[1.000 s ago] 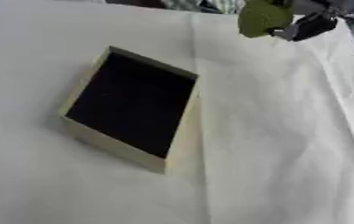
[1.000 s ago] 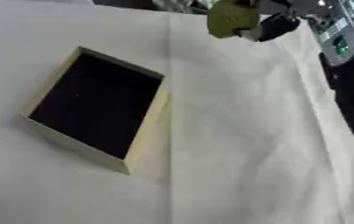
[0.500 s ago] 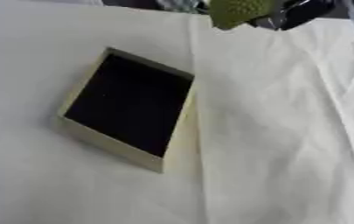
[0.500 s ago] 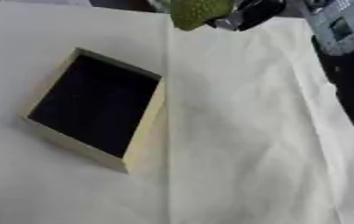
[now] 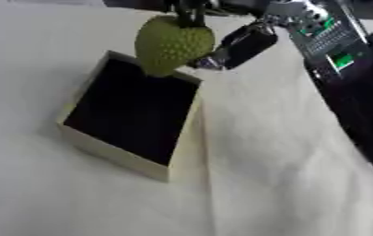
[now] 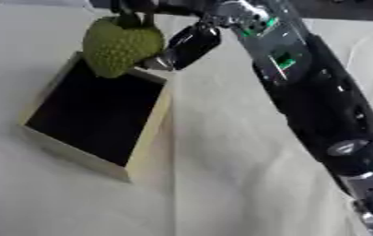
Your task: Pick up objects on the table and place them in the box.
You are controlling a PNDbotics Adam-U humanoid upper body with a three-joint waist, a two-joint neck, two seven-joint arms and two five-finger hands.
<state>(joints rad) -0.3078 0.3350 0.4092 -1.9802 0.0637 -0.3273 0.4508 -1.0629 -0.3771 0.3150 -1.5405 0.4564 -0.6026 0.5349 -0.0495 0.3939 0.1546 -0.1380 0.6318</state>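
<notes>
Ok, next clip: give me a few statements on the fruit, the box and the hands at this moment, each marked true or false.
1. The right hand holds the green fruit. True.
2. The green fruit lies on the bottom of the box. False: it hangs in the air over the box's far edge.
3. The box has a dark inside and pale walls. True.
4. The box sits on a bare wooden table. False: it stands on a white cloth.
5. The left hand steadies the box. False: no left hand shows in either view.
</notes>
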